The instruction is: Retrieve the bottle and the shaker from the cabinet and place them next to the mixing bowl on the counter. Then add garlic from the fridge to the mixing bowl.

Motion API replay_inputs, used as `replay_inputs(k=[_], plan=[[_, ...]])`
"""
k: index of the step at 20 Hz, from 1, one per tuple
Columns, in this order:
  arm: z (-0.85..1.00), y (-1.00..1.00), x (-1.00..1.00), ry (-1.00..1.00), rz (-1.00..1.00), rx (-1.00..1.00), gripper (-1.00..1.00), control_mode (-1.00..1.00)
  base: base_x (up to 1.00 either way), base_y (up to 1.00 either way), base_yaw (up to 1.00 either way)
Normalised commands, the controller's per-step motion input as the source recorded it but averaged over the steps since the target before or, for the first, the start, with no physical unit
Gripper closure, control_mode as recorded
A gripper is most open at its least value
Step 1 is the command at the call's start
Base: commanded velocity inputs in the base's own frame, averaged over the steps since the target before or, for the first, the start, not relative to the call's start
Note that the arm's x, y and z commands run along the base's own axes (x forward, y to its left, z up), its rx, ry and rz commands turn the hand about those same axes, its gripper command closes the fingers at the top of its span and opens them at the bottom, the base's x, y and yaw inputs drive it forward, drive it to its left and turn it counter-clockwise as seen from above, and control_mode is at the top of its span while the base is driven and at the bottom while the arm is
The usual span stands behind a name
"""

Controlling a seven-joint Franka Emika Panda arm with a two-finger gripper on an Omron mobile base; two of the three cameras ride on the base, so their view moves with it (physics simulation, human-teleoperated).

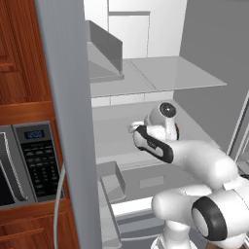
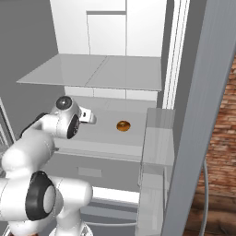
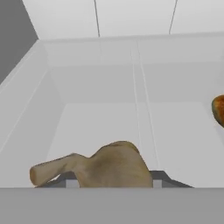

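Garlic (image 3: 105,168) is sitting between my gripper (image 3: 111,183) fingers, narrowly clamped, inside the fridge (image 2: 106,73) above a white shelf (image 3: 109,127); open room ahead, walls flanking, orange-brown ring (image 2: 122,126) to one side.

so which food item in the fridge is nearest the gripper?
The pale tan garlic bulb, right between the gripper fingers; the orange-brown ring-shaped item sits apart, farther along the white shelf.

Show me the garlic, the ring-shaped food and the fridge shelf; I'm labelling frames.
garlic (image 3: 114,165): hand view, middle of the bulb.
ring-shaped food (image 2: 122,126): right base view, its orange-brown ring.
fridge shelf (image 2: 103,73): right base view, bare top surface.
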Motion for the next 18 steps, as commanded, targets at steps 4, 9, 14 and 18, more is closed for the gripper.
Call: replay_inputs(k=[4,9,14,18], plan=[[0.35,-0.01,-0.76,0.00,-0.02,0.00,1.00,-1.00,0.00,0.00,0.00],[0.14,0.00,-0.78,0.00,-0.03,0.00,1.00,-1.00,0.00,0.00,0.00],[0.45,-0.03,-0.40,0.00,-0.03,0.00,1.00,-1.00,0.00,0.00,0.00],[0.66,-0.03,-0.36,0.06,-0.04,0.00,1.00,-1.00,0.00,0.00,0.00]])
